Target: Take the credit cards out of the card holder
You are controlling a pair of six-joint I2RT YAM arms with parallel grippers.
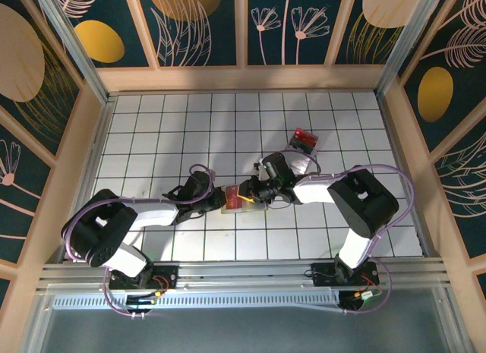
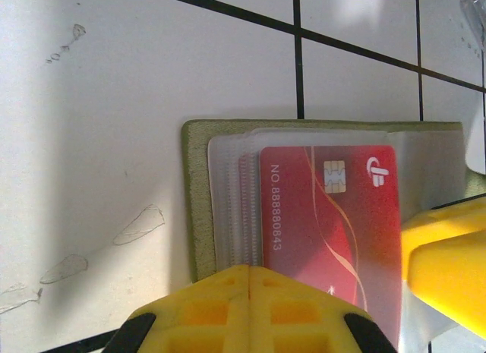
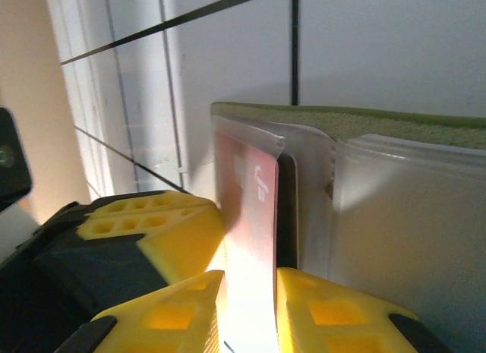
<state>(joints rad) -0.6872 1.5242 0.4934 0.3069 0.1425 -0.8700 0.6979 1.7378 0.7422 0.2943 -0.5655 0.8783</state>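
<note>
The yellow-green card holder [image 1: 230, 206] [image 2: 199, 201] [image 3: 364, 121] lies open on the white tiles, its clear sleeves [image 2: 228, 201] [image 3: 410, 239] fanned out. A red credit card [image 2: 334, 216] [image 3: 254, 216] with a chip sits in the top sleeve. My left gripper [image 1: 219, 200] [image 2: 249, 273] is shut, its yellow tips pressing on the holder's near edge. My right gripper [image 1: 256, 192] [image 3: 250, 292] comes in from the right. Its jaws stand a little apart with the red card's free end between them. One of its fingers [image 2: 448, 262] shows beside the card.
Another red card [image 1: 305, 139] lies on the tiles at the back right, next to a pale clear item [image 1: 295, 160]. Wooden walls [image 1: 89, 140] fence the tiled floor on three sides. The left gripper's fingers [image 3: 144, 231] sit close beside my right gripper.
</note>
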